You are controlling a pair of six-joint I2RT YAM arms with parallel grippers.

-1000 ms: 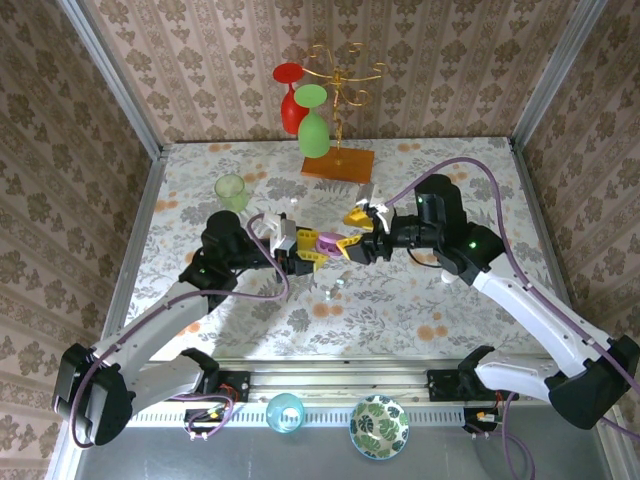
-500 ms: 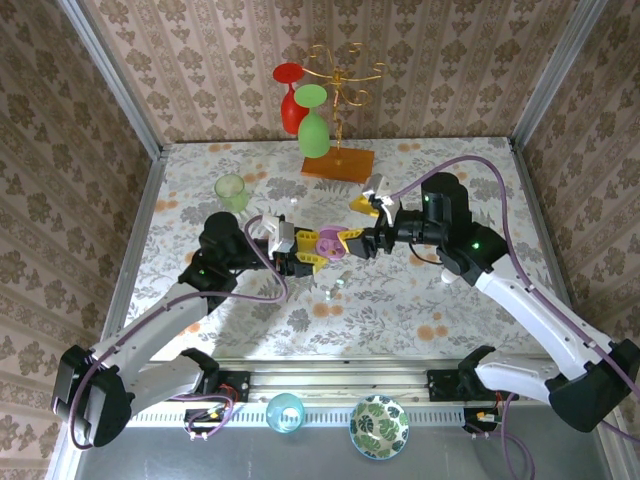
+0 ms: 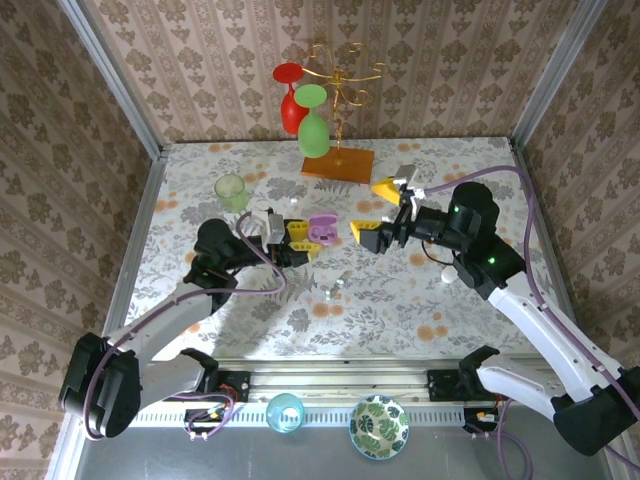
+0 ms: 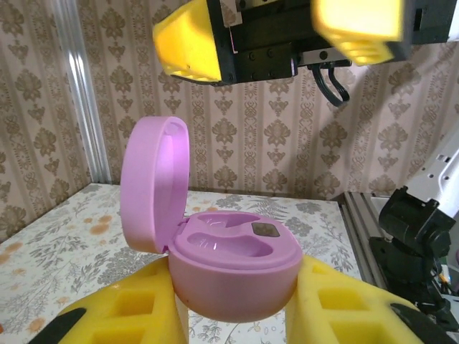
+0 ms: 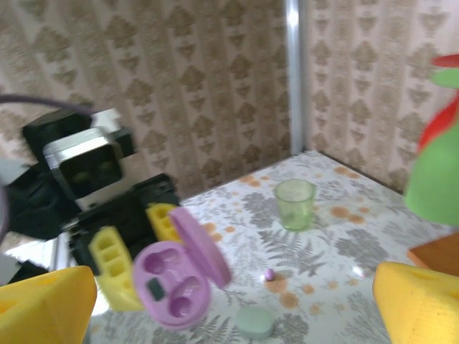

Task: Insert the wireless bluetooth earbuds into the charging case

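Top external, floral-patterned table, right gripper spread wide right of the charging case, left gripper clamping that glossy purple oval case, lid hinged up, moulded wells exposed, tiny whitish earbuds on table near it.

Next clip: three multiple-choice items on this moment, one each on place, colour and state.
1. Where is the charging case? A in the right tool; B in the left tool; C in the cup.
2. What colour is that cup? A red; B blue; C green.
3. How is the right tool? A open; B shut on the case; C shut empty.
Key: B, yellow fingers flank the case. C, it looks pale green. A, its fingers stand wide apart, nothing between.
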